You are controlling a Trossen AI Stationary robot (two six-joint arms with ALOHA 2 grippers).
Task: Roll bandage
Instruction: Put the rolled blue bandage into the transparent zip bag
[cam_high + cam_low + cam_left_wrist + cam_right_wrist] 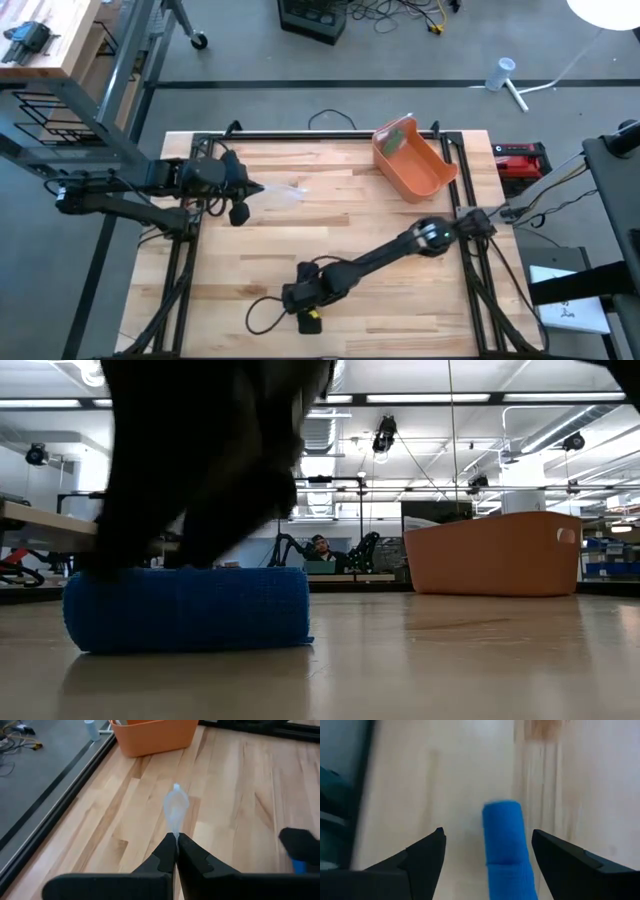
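A blue bandage roll [506,847] lies on its side on the wooden table [400,300], near the front edge; it also shows in the low view [186,610]. My right gripper [487,834] is open just above it, one finger on each side of the roll with a gap to each. In the high view my right gripper [300,300] hides the roll. My left gripper [176,837] is at the table's left [258,189], shut on a clear plastic film [175,805]. My left gripper pinches the film's near end [175,827] between its two fingertips. The fingers come from the table's left, high over the wood. The rest of the film stretches out ahead of them toward the table's middle [290,195], and it is clear of the wood.
An orange bin [412,160] stands at the back right of the table; it also shows in the low view [495,553]. My right arm [400,245] slants across the table's middle. Bare wood lies between the two grippers.
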